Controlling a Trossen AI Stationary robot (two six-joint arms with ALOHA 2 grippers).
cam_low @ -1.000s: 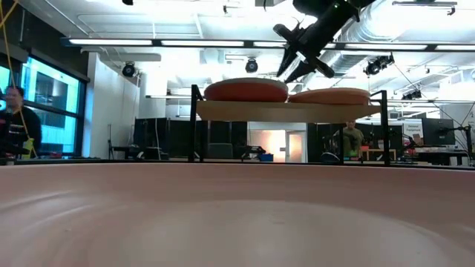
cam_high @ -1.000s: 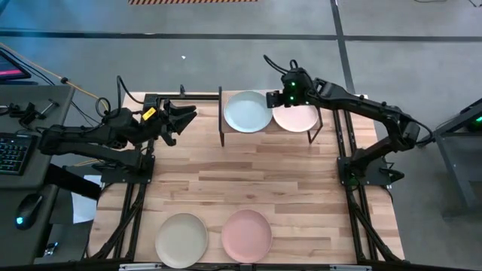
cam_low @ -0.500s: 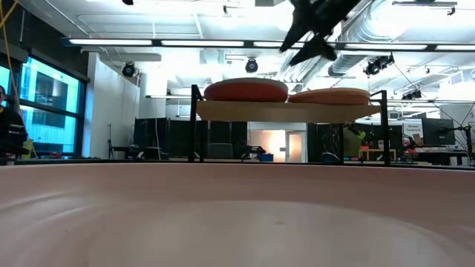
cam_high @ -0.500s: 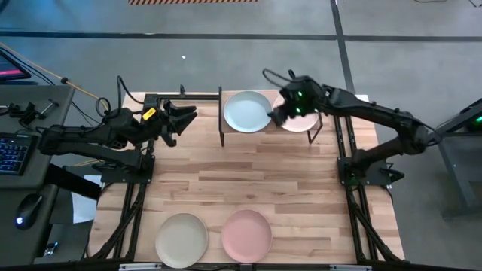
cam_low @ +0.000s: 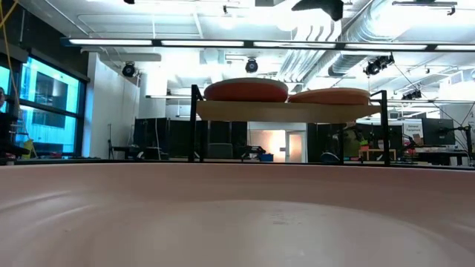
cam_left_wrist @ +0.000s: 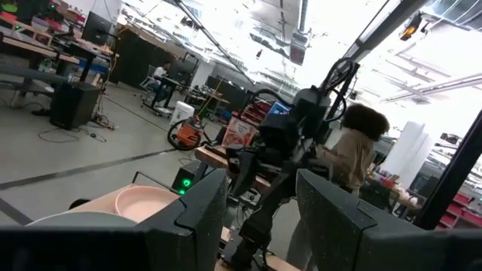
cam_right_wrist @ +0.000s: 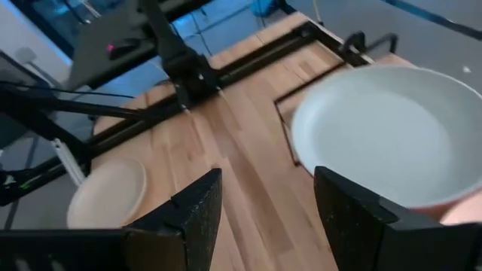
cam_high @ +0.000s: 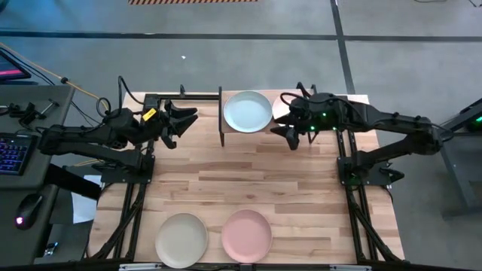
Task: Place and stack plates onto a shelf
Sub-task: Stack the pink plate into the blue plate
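– Right gripper (cam_high: 285, 134) first: where is it, and is it carrying anything?

– It hangs just off the near side of the shelf's right half, jaws apart and empty. A second ago it sat over the pale peach round plate (cam_left_wrist: 139, 203) with its jaws narrower. It has since let go and drawn back toward us.

– So that plate is delivered?

– I judge so. It stays on the shelf and nothing touches it.

– What's left, starting nearest?

– Two shallow matte plates lie side by side at the near edge of the wooden tabletop (cam_high: 248, 177), a cream-beige one (cam_high: 181, 239) and a pink one (cam_high: 246, 235), close together and well apart from both arms. They are still to fetch.

– And beyond?

– At the far edge stands the low shelf with the light wood board and thin black legs (cam_low: 286, 111). From above, the pale blue-grey plate (cam_high: 248, 111) tops its left half. From table height a red plate (cam_low: 246, 90) shows under it. A terracotta-tan plate (cam_low: 330, 96) is on the right, under the peach one. The left stack looks higher and the two sit just beside each other.

– The other arm?

– Left gripper (cam_high: 183, 118) waits left of the shelf, jaws apart and empty.
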